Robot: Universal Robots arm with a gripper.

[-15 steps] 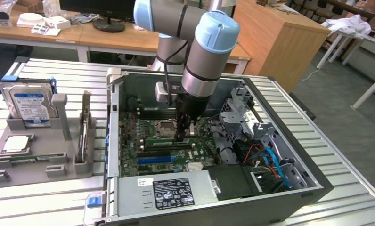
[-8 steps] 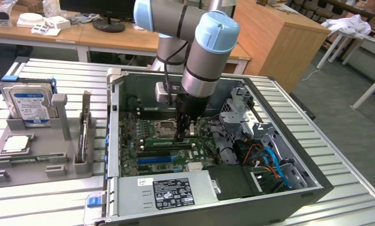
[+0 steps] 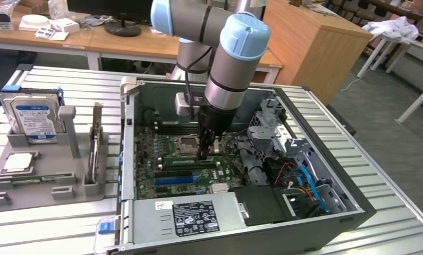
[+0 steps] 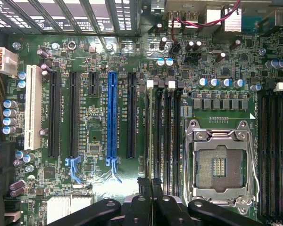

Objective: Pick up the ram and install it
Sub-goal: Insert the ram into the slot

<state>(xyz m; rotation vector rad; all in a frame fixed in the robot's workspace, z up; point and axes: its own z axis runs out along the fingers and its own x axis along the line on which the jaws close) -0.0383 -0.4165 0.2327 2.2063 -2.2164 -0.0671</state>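
Note:
The ram [image 3: 185,158] is a green stick standing on edge in a memory slot of the motherboard [image 3: 154,178], inside the open computer case. My gripper [image 3: 210,153] reaches straight down onto its right end, beside the processor socket [image 3: 188,142]. In the wrist view the ram [image 4: 151,141] shows edge-on as a thin pale green line along the slot, running out from between the fingertips. The gripper [image 4: 150,184] is shut on it, with the two black fingers almost touching. The empty processor socket [image 4: 219,165] lies close by, and more empty memory slots [image 4: 172,136] run parallel to the ram.
The case wall [image 3: 130,159] and the power supply [image 3: 190,215] hem in the board, with drive cages and cables [image 3: 304,180] on the exterior view's right. A grey fixture [image 3: 69,170] on the left holds a silver hard drive [image 3: 34,119] and a square processor chip [image 3: 18,162].

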